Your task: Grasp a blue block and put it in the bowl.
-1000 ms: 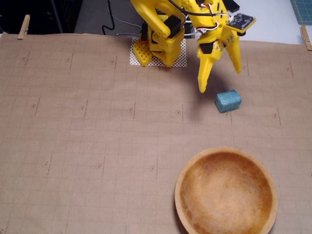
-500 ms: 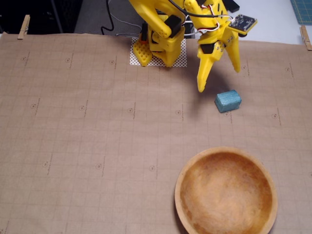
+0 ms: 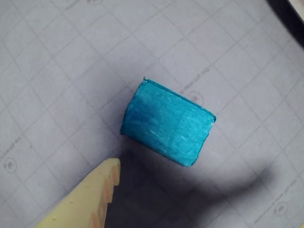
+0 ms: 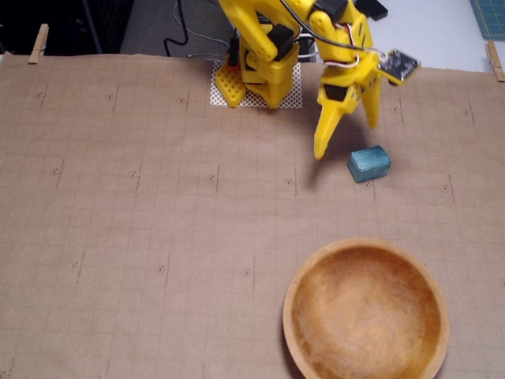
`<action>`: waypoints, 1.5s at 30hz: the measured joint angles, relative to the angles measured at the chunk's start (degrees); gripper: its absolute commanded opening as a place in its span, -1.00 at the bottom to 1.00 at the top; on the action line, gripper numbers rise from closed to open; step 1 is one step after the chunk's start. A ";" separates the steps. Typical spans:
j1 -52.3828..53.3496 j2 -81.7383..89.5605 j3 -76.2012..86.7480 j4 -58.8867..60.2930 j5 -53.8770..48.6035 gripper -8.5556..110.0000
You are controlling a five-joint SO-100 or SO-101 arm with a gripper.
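The blue block (image 4: 369,163) lies on the brown gridded paper at the right, apart from the bowl. In the wrist view the blue block (image 3: 166,122) fills the middle, with one pale yellow toothed fingertip (image 3: 110,170) just below and left of it, not touching. My yellow gripper (image 4: 347,136) hangs open just above and left of the block in the fixed view, fingers spread and empty. The wooden bowl (image 4: 293,294) sits empty at the lower right, near the front edge.
The arm's base (image 4: 260,75) stands on a white mesh pad at the top centre. Clothespins (image 4: 38,43) clip the paper's far corners. A dark object (image 3: 289,14) crosses the wrist view's top right corner.
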 measured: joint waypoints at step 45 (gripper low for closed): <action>-3.25 -33.57 -7.38 -19.16 17.23 0.09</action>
